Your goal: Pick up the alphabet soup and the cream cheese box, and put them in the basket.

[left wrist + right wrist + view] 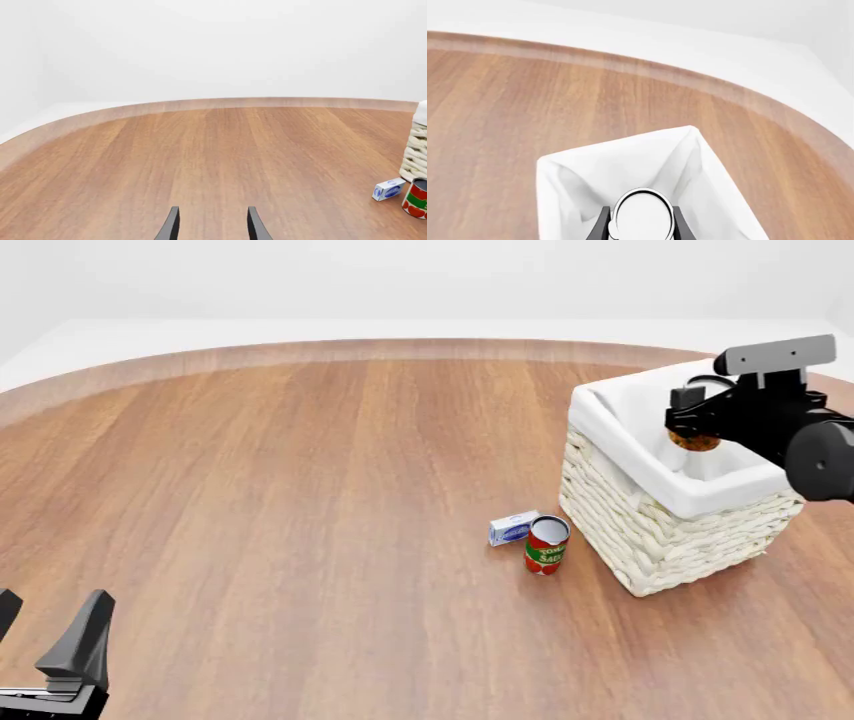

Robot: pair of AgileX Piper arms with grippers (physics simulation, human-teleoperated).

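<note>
The alphabet soup (642, 216) is clamped between the right gripper's (694, 436) fingers, held over the basket (627, 530) at frame right. A rigid, smooth can, it is judged best gripped mid-body. The cream cheese box (511, 529), likely light, lies beside the tomato sauce can (546, 545) on smooth wood. The left gripper (211, 225) hangs parted, empty.

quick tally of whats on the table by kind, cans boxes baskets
cans: 2, the red and green can standing on the table, and the alphabet soup held by the right gripper over the basket
boxes: 1, the cream cheese box
baskets: 1, the basket
total: 4
</note>
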